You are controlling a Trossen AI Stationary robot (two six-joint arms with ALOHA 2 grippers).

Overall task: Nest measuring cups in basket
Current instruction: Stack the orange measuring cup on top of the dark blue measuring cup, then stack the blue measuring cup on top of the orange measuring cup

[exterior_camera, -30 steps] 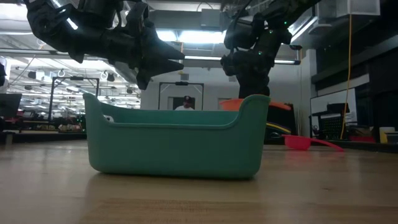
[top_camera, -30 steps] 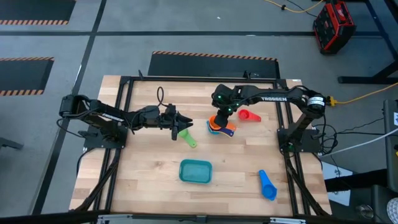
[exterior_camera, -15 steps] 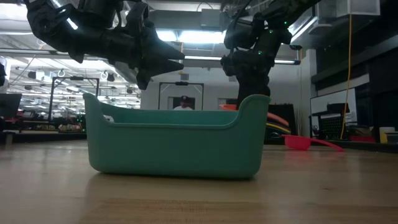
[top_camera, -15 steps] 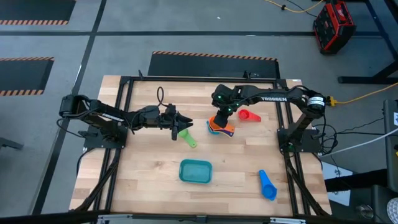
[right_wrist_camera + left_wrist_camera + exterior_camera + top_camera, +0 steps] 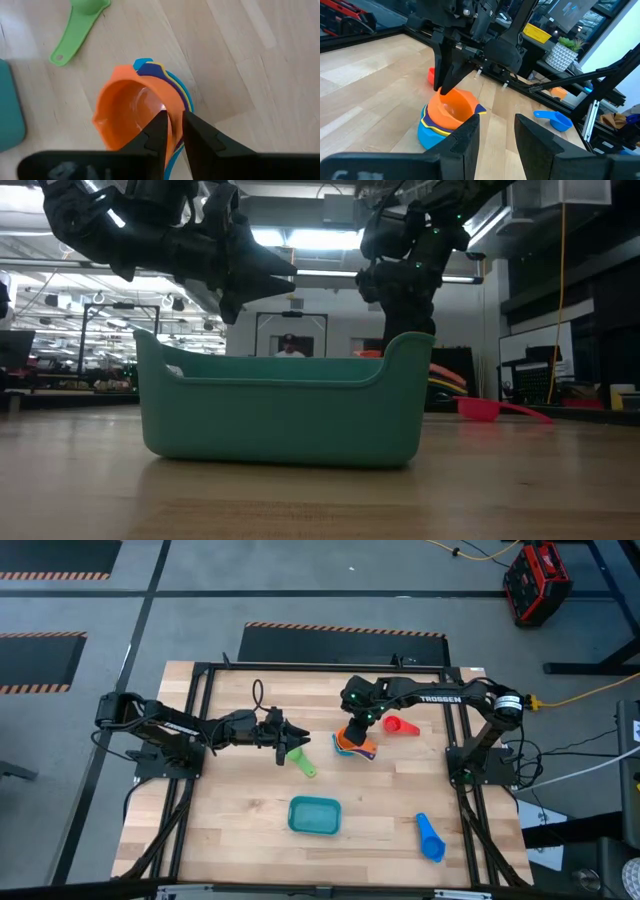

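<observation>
Currently we see right gripper (image 5: 170, 125) slightly open around orange cup (image 5: 131, 112) rim atop nested stack (image 5: 437, 131); lift may drag stack. Left gripper (image 5: 495, 137) spread, idle.

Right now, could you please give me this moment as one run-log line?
right claw: slightly open around orange cup rim, atop stack | left claw: open, above green cup | basket: empty

One basket (image 5: 314, 815), two arms, and measuring cups — a nested stack (image 5: 355, 743) (four colours showing), plus single green (image 5: 300, 760), red (image 5: 400, 726) and blue (image 5: 429, 837).
</observation>
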